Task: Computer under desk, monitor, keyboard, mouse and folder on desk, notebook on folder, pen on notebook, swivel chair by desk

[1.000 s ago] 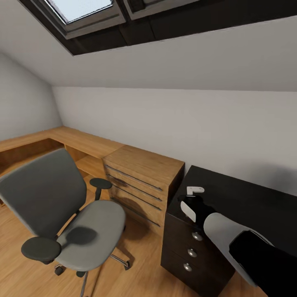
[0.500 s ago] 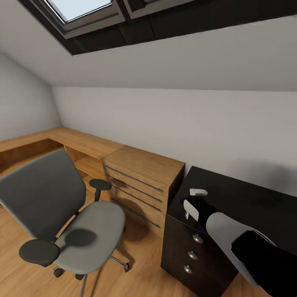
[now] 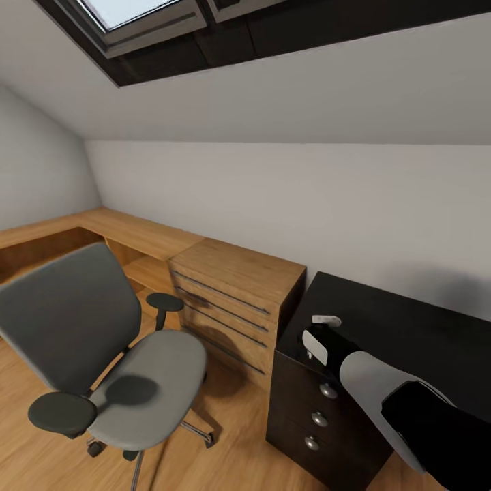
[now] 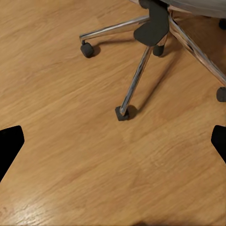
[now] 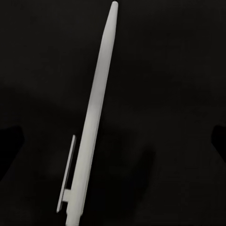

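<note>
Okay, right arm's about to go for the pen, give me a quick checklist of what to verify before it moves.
1. Pen lies flat on the black desk top: ok.
2. Right gripper jaws are spread, one dark fingertip on each side of the pen: ok.
3. Nothing else lies against the pen in the right wrist view: ok.
4. Height left between the jaws and the pen: cannot tell.
5. Left gripper is open, holds nothing and hangs over the wooden floor near the swivel chair base: ok.
6. Notebook ready on the folder to take the pen: cannot tell, neither is in view.
</note>
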{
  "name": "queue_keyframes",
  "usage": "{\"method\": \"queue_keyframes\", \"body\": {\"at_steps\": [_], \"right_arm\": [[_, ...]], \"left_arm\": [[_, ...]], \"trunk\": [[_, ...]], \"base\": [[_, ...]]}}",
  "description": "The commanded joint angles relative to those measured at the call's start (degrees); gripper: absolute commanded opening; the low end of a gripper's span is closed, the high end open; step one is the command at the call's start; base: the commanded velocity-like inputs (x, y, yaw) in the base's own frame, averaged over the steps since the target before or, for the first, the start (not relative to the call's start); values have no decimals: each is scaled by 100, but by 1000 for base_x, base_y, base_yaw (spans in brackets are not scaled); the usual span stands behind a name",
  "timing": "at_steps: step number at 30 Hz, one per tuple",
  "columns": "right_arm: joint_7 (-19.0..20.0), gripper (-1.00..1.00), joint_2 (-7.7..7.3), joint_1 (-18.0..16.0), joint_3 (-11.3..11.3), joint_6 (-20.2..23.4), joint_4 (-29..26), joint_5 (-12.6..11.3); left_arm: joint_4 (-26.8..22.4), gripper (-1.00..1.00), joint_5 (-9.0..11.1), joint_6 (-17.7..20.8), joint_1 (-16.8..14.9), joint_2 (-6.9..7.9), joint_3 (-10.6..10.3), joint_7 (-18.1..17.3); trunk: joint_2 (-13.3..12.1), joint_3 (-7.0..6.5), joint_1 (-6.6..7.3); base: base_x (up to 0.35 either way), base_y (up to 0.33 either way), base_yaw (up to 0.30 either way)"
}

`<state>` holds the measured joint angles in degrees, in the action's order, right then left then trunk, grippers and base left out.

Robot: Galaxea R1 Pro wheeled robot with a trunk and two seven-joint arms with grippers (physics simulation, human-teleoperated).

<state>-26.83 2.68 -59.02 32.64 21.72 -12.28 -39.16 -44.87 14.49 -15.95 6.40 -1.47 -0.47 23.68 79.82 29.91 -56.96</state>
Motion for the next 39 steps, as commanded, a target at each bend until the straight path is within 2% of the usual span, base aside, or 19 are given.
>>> {"method": "queue_keyframes", "body": {"at_steps": [1,13,29,37,39], "right_arm": [[-33,100,-3,-4,49,38,-10,-39],[-33,100,-4,-4,49,59,-16,-39],[-40,100,-1,-4,49,60,-20,-35],[-41,100,3,-4,54,60,-20,-32],[-41,100,3,-4,55,60,-20,-31]], "left_arm": [[-7,100,45,-22,2,1,-6,5],[-5,100,45,-21,2,5,-6,8],[-5,100,45,-13,2,6,-6,5],[-5,100,45,-16,2,6,-6,5],[-5,100,45,-15,2,6,-6,4]], "trunk": [[45,23,-23],[526,239,-286],[526,239,-286],[847,382,-462],[847,382,-462]], "base": [[0,0,0],[0,0,0],[0,0,0],[0,0,0],[0,0,0]]}}
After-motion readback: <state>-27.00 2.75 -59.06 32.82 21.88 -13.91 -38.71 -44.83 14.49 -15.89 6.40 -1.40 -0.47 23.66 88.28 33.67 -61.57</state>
